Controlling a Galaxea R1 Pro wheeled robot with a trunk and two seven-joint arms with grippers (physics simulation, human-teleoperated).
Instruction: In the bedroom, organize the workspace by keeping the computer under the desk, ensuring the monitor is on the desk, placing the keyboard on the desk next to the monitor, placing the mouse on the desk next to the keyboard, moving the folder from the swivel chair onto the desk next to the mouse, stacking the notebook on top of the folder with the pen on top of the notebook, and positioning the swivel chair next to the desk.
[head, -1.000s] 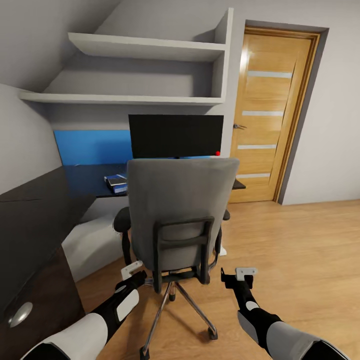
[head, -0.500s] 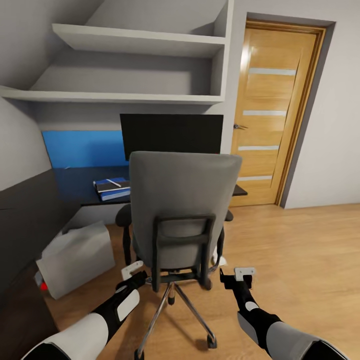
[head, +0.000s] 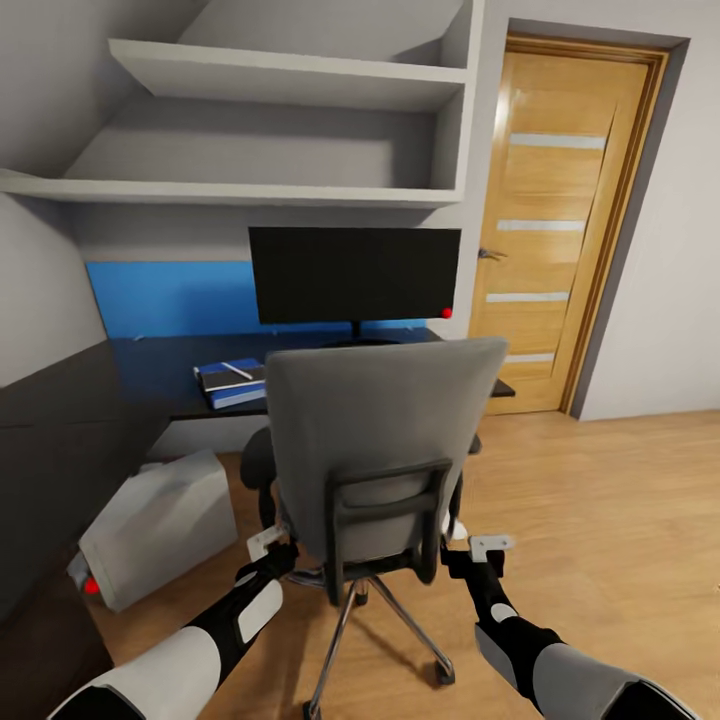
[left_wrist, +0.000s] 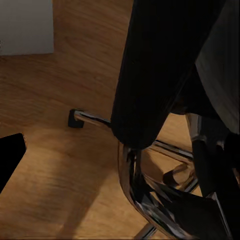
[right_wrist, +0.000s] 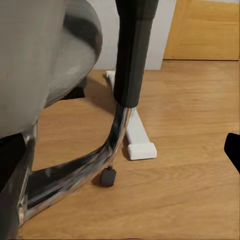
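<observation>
The grey swivel chair (head: 380, 440) stands in front of me with its back toward me, before the black desk (head: 150, 365). On the desk stands the monitor (head: 355, 275). To its left lies the blue folder (head: 240, 395) with the dark notebook (head: 228, 375) and the white pen (head: 238, 371) stacked on it. The grey computer (head: 160, 525) leans on the floor under the desk. The chair back hides the keyboard and mouse. My left gripper (head: 272, 548) and right gripper (head: 480, 555) are open, one on each side of the chair's lower back, by its dark armrest posts (left_wrist: 160, 75) (right_wrist: 131, 55).
A wooden door (head: 560, 240) stands shut at the right. White shelves (head: 280, 80) hang above the desk, and a blue panel (head: 170, 298) runs along the wall. The chrome chair base (left_wrist: 150, 190) and a caster (right_wrist: 107, 177) rest on wood floor near the desk's white foot (right_wrist: 135, 135).
The whole view has shifted. The chair back now sits lower and a little more to the right, so more of the monitor shows. Both grippers keep their places beside the chair.
</observation>
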